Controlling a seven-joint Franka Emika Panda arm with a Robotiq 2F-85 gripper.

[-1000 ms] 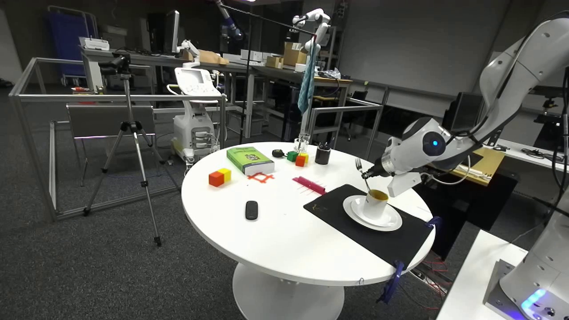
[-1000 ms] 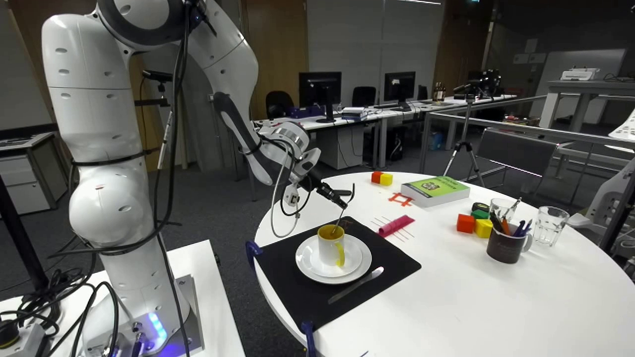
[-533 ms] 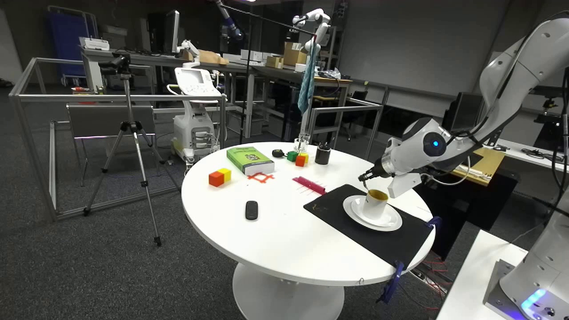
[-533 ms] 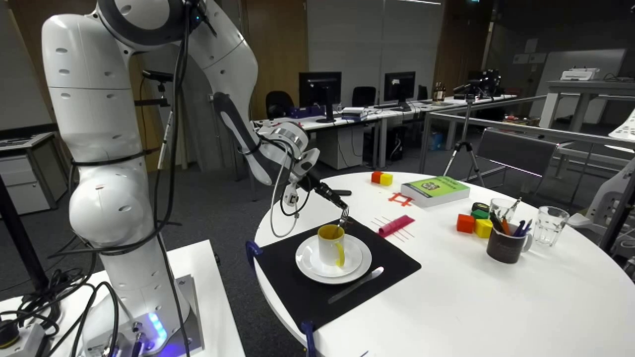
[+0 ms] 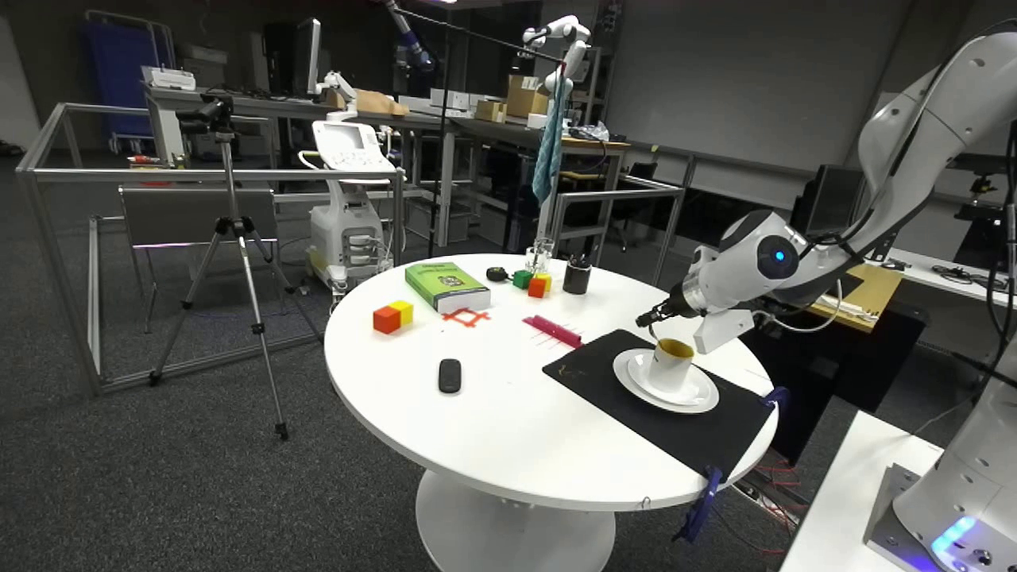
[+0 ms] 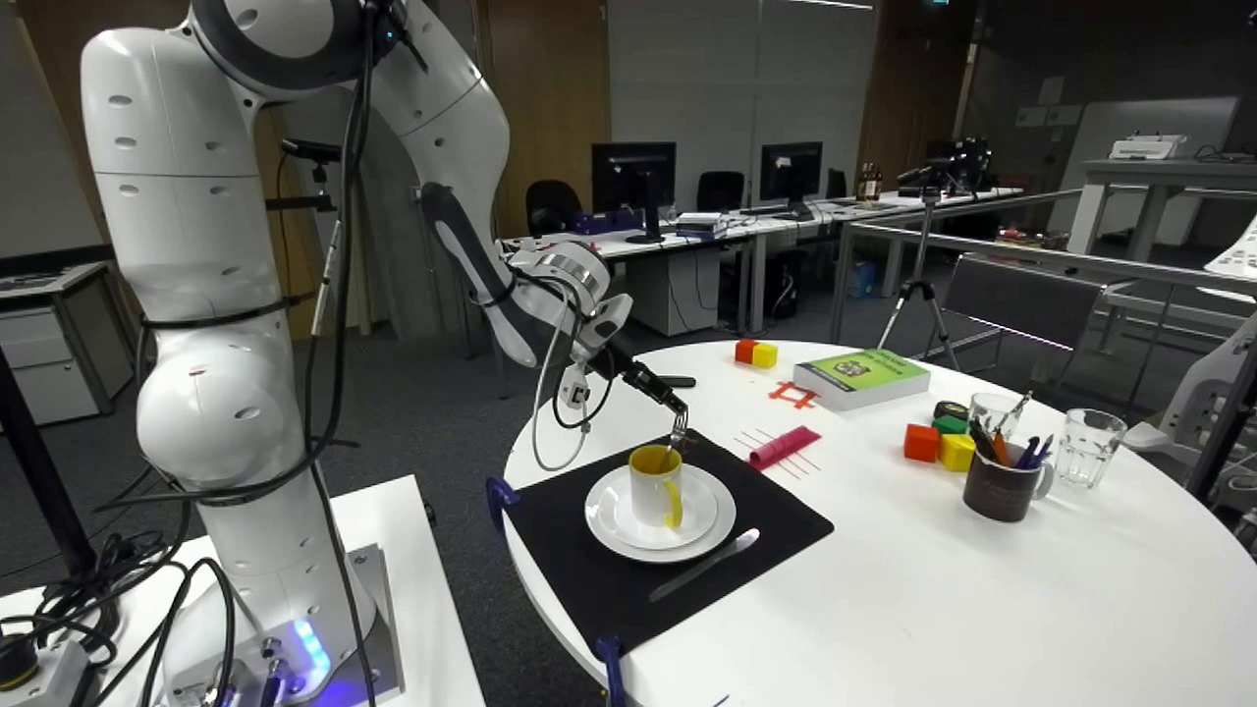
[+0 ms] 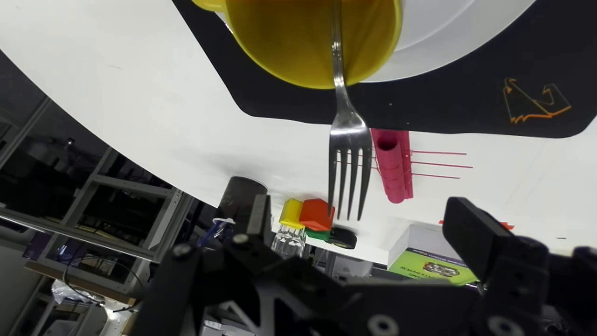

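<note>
Pincer was spread wide just beside the tines of the fork. Fork leaned in the yellow-lined cup, tines up, not gripped. Cup stood on stacked white plates, black mat underneath, knife alongside.

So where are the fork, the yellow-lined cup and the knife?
Fork (image 7: 343, 103): in the wrist view, on its neck.
Yellow-lined cup (image 6: 649, 499): in an exterior view, on its white outer wall.
Knife (image 6: 704, 566): in an exterior view, about midway along.
</note>
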